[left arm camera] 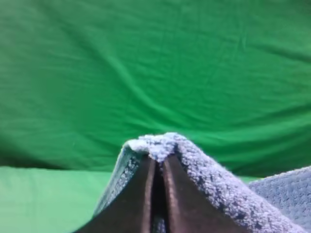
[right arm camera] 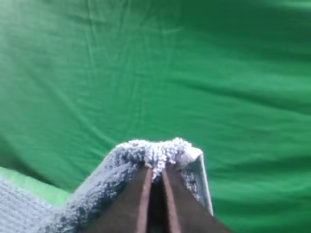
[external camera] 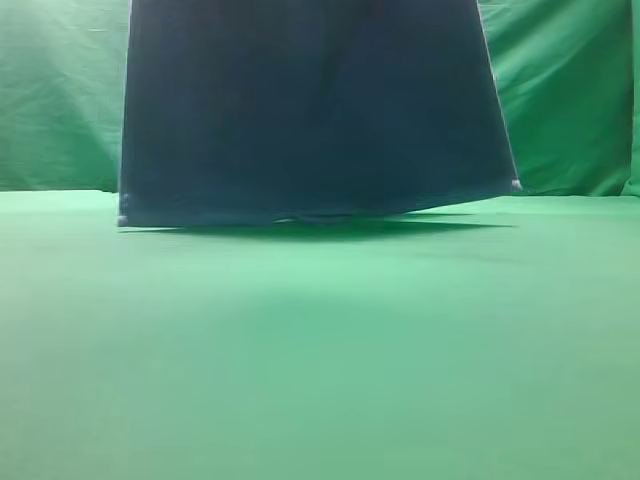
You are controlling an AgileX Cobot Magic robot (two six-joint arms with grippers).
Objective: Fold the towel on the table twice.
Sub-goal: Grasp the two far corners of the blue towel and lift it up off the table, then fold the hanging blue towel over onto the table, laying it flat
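Note:
The towel point(external camera: 315, 105) hangs as a wide dark blue sheet filling the upper middle of the exterior high view, its lower edge just above the table point(external camera: 320, 350) at the back. Neither gripper shows there. In the left wrist view my left gripper point(left arm camera: 156, 158) is shut on a bunched corner of the towel point(left arm camera: 194, 160), which drapes over both dark fingers. In the right wrist view my right gripper point(right arm camera: 156, 167) is likewise shut on another corner of the towel point(right arm camera: 121, 160), the cloth falling away to the left.
A wrinkled green backdrop cloth point(external camera: 60, 100) stands behind the table on both sides of the towel. Smooth green tabletop stretches from the towel's shadow point(external camera: 320, 230) to the near edge.

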